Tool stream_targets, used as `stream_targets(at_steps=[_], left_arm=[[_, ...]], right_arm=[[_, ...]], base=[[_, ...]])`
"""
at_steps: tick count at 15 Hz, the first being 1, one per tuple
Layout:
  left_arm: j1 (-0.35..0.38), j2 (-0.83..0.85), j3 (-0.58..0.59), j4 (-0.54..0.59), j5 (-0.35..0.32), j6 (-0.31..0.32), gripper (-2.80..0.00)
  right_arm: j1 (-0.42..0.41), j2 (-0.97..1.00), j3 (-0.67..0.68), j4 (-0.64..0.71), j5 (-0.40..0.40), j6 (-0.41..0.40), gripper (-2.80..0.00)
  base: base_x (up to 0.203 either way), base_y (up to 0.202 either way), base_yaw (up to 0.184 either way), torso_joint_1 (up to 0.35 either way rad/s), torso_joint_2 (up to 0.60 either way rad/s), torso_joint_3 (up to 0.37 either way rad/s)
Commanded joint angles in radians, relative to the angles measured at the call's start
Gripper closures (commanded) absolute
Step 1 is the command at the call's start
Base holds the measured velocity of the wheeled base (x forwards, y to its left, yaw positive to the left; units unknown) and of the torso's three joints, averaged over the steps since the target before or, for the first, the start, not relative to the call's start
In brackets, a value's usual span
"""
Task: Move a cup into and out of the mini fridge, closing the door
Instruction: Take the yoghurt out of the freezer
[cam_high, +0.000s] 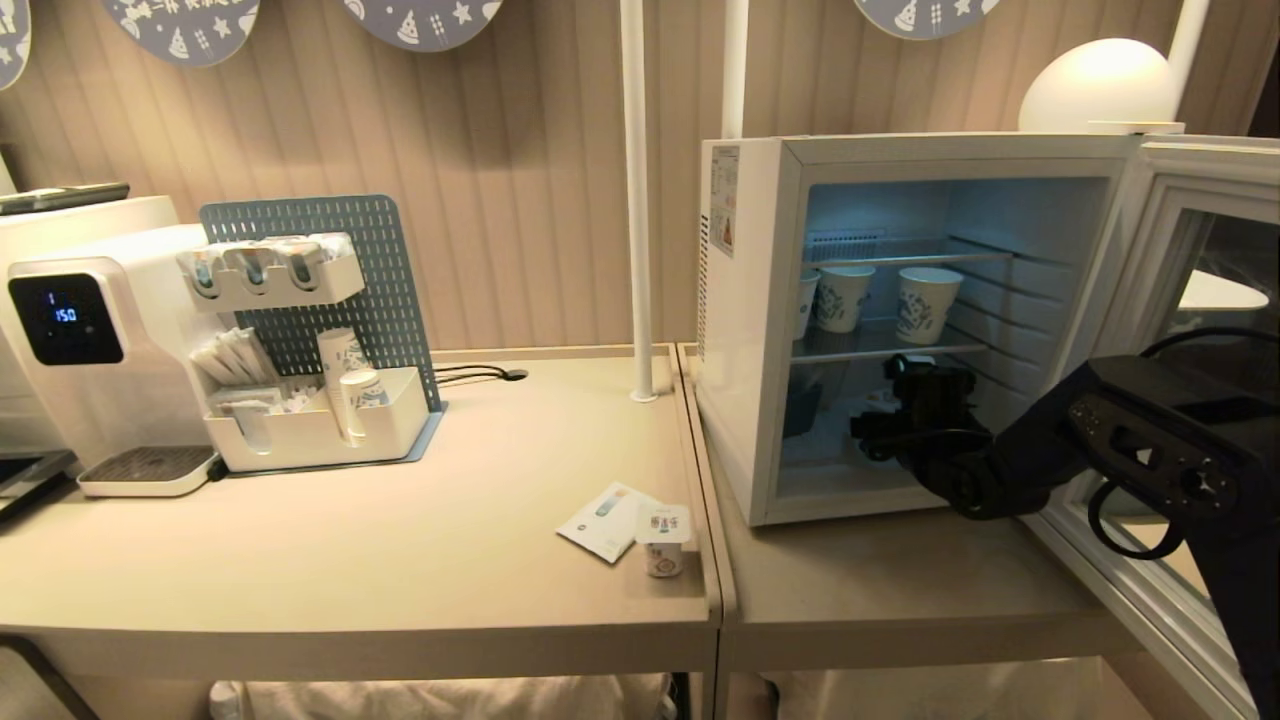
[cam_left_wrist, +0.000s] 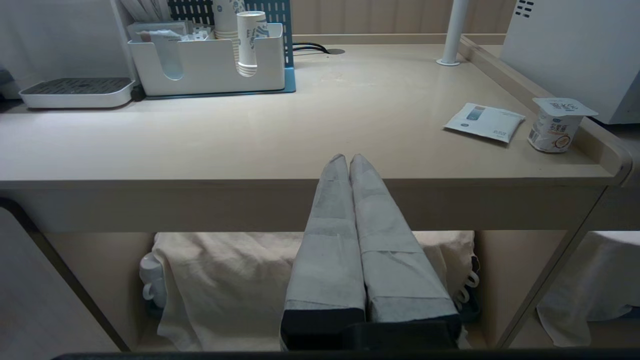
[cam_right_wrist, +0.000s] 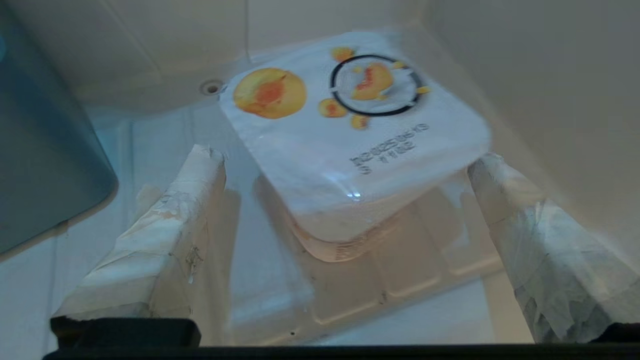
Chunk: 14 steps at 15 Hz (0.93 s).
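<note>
- Mini fridge (cam_high: 745, 330) standing on the right-hand bench (cam_high: 900, 590), white and boxy; door (cam_high: 1190, 300) swung wide open off the fridge's right side, glass window catching reflections
- Inside the fridge, on the middle wire shelf (cam_high: 880, 345): three printed paper cups (cam_high: 927, 303) in a row, upright, the leftmost half hidden by the frame
- Right gripper (cam_high: 880, 425) reaching into the fridge's lower compartment, below that shelf; jaws spread wide, gripping nothing
- In the right wrist view, taped fingers (cam_right_wrist: 165, 235) flanking a foil-lidded yogurt cup (cam_right_wrist: 350, 130) on the fridge floor; lid white with peach pictures and a black ring; cup between the fingers, one finger just beside the lid's edge, contact impossible to judge; a dark blue-grey container (cam_right_wrist: 45, 150) to one side, near the fridge wall
- Left gripper (cam_left_wrist: 349, 160) parked low in front of the left bench (cam_left_wrist: 250, 145), well away from the fridge; jaws pressed together, empty
- On the left bench, just beside the fridge's left side: a second small yogurt cup (cam_high: 664, 538), upright and sealed, with a flat white sachet (cam_high: 607, 520) touching or nearly touching it
- Far from the fridge, at the left bench's other end: white water dispenser (cam_high: 90, 340) with a black screen; beside it a white organiser (cam_high: 320, 430) against a blue pegboard (cam_high: 320, 280), holding stacked paper cups and sachets
</note>
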Motion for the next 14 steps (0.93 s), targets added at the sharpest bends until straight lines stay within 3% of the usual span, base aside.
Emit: stream_targets(at_steps=[1,14], left_arm=[[0.0,0.001,0.002,0.0,0.0,0.0,0.0],[0.0,0.001,0.002,0.0,0.0,0.0,0.0]], right_arm=[[-0.002,0.014,-0.014,-0.004,0.0,0.0,-2.8],[-0.014,0.038,-0.057,0.019,0.004,0.0,-2.8]], base=[[0.0,0.0,0.0,0.0,0.0,0.0],[0.0,0.0,0.0,0.0,0.0,0.0]])
